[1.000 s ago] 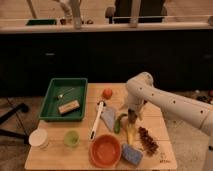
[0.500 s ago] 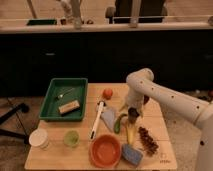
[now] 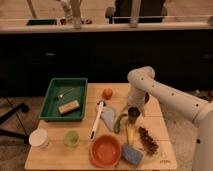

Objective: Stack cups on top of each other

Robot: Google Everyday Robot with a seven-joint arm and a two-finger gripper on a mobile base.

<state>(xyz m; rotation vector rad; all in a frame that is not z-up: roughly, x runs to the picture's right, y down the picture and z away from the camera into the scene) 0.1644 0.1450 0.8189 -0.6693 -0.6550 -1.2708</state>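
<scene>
The dark cylinder above the wooden table (image 3: 55, 152), right of centre, is part of my gripper. My gripper (image 3: 133, 107) comes down from the white arm (image 3: 165, 94) and hangs open above the banana. It holds nothing. The pale green translucent cup (image 3: 71, 138) stands upright near the table's front left, well apart from the gripper.
A green tray (image 3: 50, 100) holding a small block sits at the back left. A white container (image 3: 39, 138) stands beside the green cup. An orange bowl (image 3: 105, 150), a blue sponge (image 3: 131, 154), a white brush (image 3: 97, 120), an orange fruit (image 3: 107, 93) and brown food (image 3: 146, 140) lie on the table.
The arm's elbow has drawn in and stands more upright. The gripper has stayed above the banana. The cups have not moved.
</scene>
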